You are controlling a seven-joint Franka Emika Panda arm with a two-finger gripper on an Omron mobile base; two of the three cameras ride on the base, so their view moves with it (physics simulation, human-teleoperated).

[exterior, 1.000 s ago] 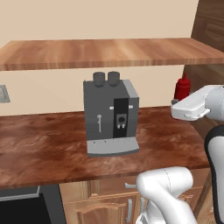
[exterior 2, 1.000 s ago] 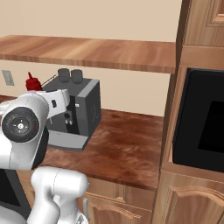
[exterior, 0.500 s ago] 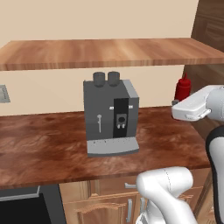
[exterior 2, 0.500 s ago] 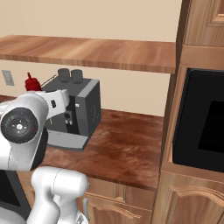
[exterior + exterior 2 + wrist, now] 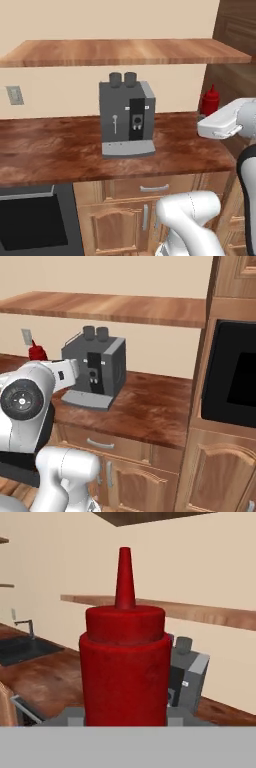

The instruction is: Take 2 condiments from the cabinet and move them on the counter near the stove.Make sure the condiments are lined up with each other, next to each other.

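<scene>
I hold the red squeeze bottle (image 5: 125, 662) upright; it fills the middle of my hand view, smooth plain red body, narrower stepped cap, pointed nozzle at the top, no label or writing to read. My jaws sit clenched on its base, though the fingertips themselves are hidden below it. In the left base view the bottle (image 5: 210, 100) shows at the right edge, above the counter (image 5: 55, 150), just beyond my white forearm. In the right base view it (image 5: 34, 351) peeks out at the left, behind my arm. The grey coffee machine (image 5: 127, 119) stands mid-counter, with bare wood open to its left. The oven (image 5: 31, 220) sits in the lower left corner. The open shelf (image 5: 125, 52) runs across the top.
</scene>
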